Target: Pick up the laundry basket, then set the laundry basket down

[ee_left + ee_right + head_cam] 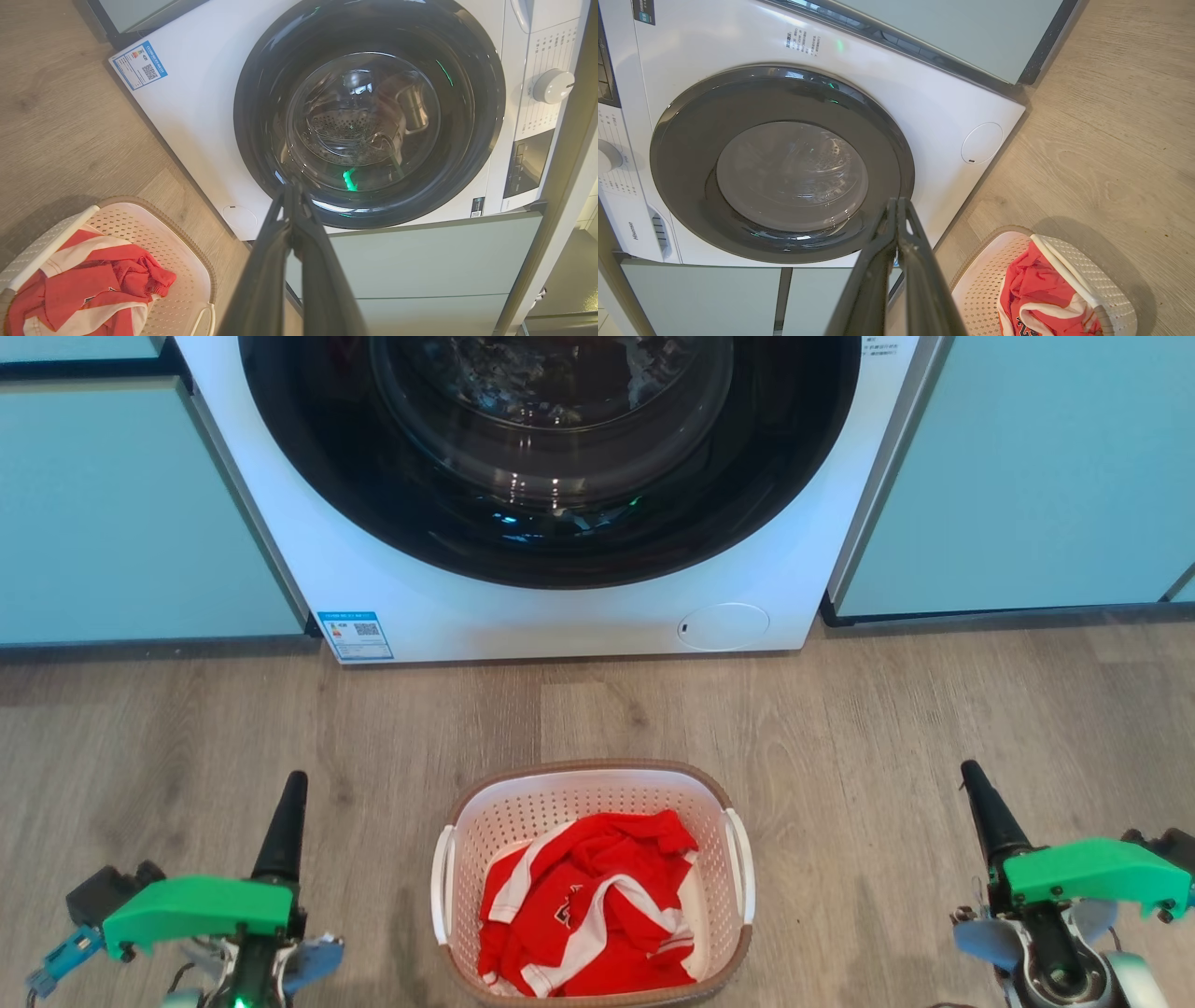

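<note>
While between left pincer (294,789) and right pincer (974,782), one laundry basket (523,814).

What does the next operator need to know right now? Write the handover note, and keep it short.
left gripper: jaws shut, empty, to the left of the laundry basket and apart from it.
right gripper: jaws shut, empty, to the basket's right and apart from it.
The basket stands on the wood floor in front of the washing machine, with a red and white garment inside.
Done: nothing; the basket is not yet gripped.
Left: probably open the jaws, take the white side handles, lift, then set it down.
</note>
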